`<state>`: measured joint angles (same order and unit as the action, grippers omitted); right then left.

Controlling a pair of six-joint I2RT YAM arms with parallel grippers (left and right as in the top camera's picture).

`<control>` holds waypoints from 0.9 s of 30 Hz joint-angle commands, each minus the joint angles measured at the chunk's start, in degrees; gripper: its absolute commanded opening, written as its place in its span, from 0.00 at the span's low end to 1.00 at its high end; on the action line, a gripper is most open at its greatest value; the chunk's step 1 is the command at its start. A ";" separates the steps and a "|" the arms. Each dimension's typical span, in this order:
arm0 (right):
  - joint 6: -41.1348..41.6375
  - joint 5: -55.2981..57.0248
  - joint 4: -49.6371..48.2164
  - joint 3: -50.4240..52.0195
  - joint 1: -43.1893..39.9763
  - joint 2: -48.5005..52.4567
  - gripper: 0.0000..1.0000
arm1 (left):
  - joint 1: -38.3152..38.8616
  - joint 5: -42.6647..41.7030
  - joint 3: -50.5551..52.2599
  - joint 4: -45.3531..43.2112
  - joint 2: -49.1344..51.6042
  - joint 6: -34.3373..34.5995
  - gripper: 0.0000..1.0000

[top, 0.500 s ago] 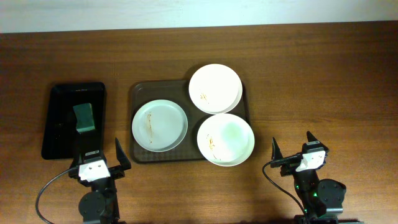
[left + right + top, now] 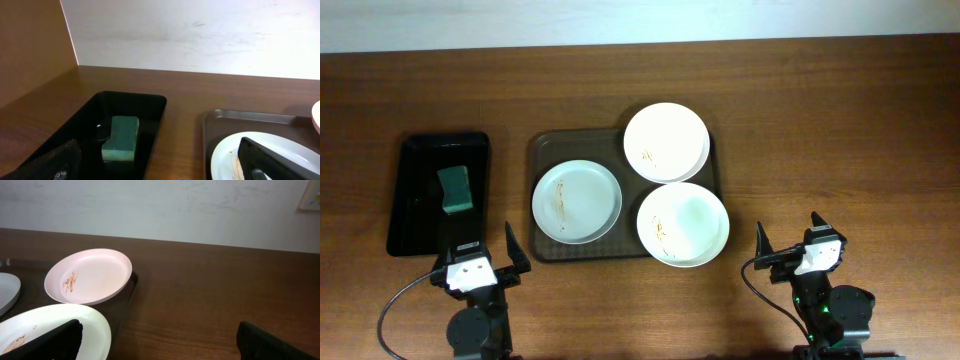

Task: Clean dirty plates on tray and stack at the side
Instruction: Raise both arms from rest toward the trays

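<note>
Plates (image 2: pixel 577 201), all smeared, were laid out across the tray (image 2: pixel 542 150) for cleaning; left gripper (image 2: pixel 478 245) and right gripper (image 2: pixel 789 232) were held spread, empty, at the bench's (image 2: pixel 820 120) near edge.

A lab-style robot bench: wood-grain table (image 2: pixel 840 120) against a plain white wall (image 2: pixel 200 35)

The dark brown tray (image 2: pixel 542 150) lies flat on the table, holding three round, shallow plates, all upright. The left plate (image 2: pixel 577 202), faintly greenish, sits wholly inside the rim with a brown streak left of its middle. The far plate (image 2: pixel 666 142) and near plate (image 2: pixel 683 224), both white with small orange-brown smears, overhang the tray's far and near sides, their edges meeting.
</note>
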<state>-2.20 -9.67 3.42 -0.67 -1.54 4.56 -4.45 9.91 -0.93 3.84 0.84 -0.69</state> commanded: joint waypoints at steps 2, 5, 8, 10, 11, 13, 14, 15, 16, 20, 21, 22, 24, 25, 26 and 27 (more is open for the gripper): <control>-0.37 0.28 0.24 0.35 0.42 0.11 0.98 | 0.33 0.02 0.42 0.02 -0.17 -1.11 0.99; -0.37 0.28 0.24 0.35 0.42 0.11 0.98 | 0.33 0.02 0.42 0.02 -0.17 -1.09 0.99; -0.37 0.28 0.24 0.35 0.42 0.11 0.98 | 0.33 0.02 0.42 0.00 -0.17 -1.09 0.99; -0.37 0.28 0.24 0.35 0.42 0.11 0.98 | 0.33 0.02 0.42 0.02 -0.17 -1.09 0.99; -0.37 0.28 0.24 0.35 0.42 0.11 0.98 | 0.33 0.02 0.42 0.02 -0.17 -1.09 0.99; -0.37 0.26 0.24 0.35 0.42 0.11 0.98 | 0.33 0.04 0.42 -0.46 -0.17 -1.11 0.99; -0.37 0.24 0.24 0.35 0.42 0.11 0.99 | 0.33 0.55 0.42 -0.22 -0.17 -1.11 0.99; -0.37 0.24 0.24 0.35 0.42 0.11 0.98 | 0.33 0.44 0.42 -0.11 -0.17 -1.09 0.99; -0.37 0.26 0.24 0.35 0.42 0.11 0.98 | 0.33 0.44 0.42 -0.11 -0.17 -1.09 0.99; -0.37 0.24 0.24 0.35 0.42 0.11 0.98 | 0.28 0.44 0.42 -0.13 -0.17 -1.11 0.99; -0.37 0.26 0.24 0.35 0.42 0.11 0.98 | 0.28 -0.09 0.42 -0.13 -0.17 -1.07 0.99; -0.37 0.28 0.24 0.35 0.42 0.11 0.98 | 0.28 -4.72 0.42 -0.11 -0.17 -1.07 0.99; -0.39 0.31 0.24 0.35 0.42 0.11 0.98 | 0.28 -9.49 0.42 -0.11 -0.17 -1.07 0.99; -0.39 0.26 0.24 0.35 0.42 0.11 0.98 | 0.28 -11.45 0.42 -1.27 -0.17 -1.05 0.99; -0.39 0.37 0.22 0.35 0.39 0.11 0.98 | 0.28 -14.43 0.39 -2.84 -0.17 -0.81 0.99; -0.39 0.26 0.20 -0.17 0.42 0.11 0.98 | 0.28 -16.90 0.31 -3.85 -0.17 1.49 0.99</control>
<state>-2.17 -9.67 3.42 -0.67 -1.54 4.56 -4.45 -0.14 -0.84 1.54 0.84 -0.69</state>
